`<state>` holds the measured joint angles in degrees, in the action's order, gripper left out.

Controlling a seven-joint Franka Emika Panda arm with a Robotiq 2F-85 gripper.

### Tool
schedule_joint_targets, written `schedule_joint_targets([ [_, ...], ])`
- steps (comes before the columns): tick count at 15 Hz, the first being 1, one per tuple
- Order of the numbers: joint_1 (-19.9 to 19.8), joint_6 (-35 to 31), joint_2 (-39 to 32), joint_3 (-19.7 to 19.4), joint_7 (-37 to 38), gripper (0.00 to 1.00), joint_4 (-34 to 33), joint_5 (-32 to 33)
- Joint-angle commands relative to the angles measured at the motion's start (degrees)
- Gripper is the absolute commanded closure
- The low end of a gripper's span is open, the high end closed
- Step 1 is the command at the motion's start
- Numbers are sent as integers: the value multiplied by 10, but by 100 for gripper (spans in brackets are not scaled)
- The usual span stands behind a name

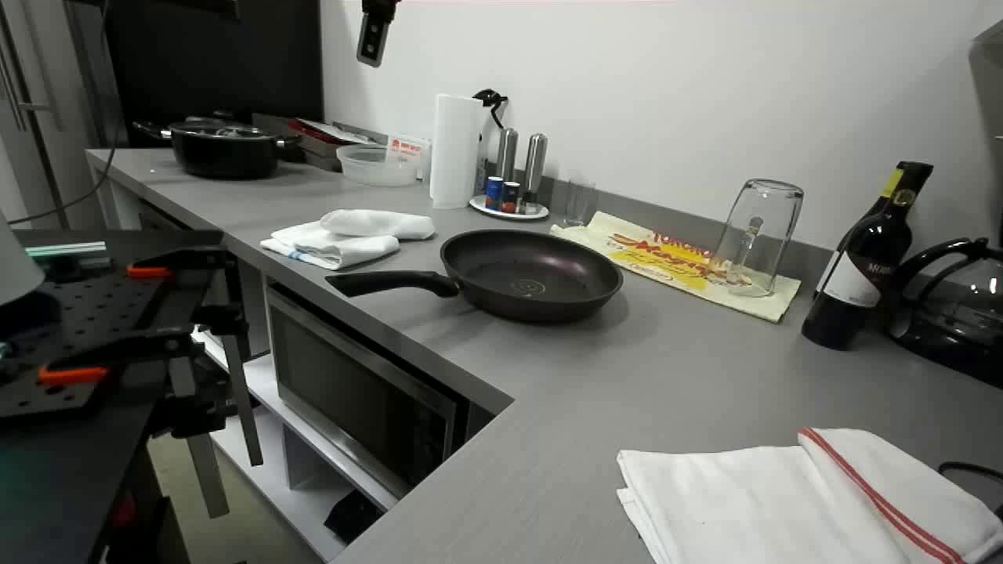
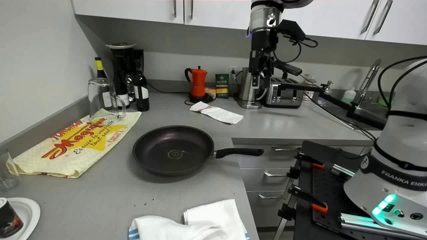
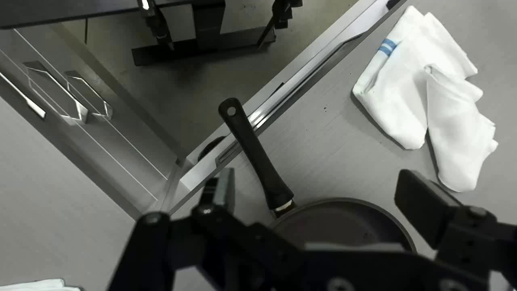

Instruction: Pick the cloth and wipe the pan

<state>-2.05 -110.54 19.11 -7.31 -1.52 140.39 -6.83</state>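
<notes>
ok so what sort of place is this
Most likely a kitchen, though whether in a home or a workplace I can't tell. A frying pan sits on the counter, with a toaster and a sink faucet farther along in an exterior view.

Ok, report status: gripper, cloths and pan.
Gripper open, nothing held. Blue-striped cloth and red-striped cloth lying on counter. Pan there too; watch its overhanging handle.
</notes>
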Motion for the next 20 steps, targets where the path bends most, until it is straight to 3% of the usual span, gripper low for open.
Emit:
schedule_joint_targets([
  [1,-8,1,-1,8,-2,0,-1,-2],
  [13,0,-10,-16,15,-11,0,0,-8],
  [20,45,-128,-138,69,4,0,-7,-56],
])
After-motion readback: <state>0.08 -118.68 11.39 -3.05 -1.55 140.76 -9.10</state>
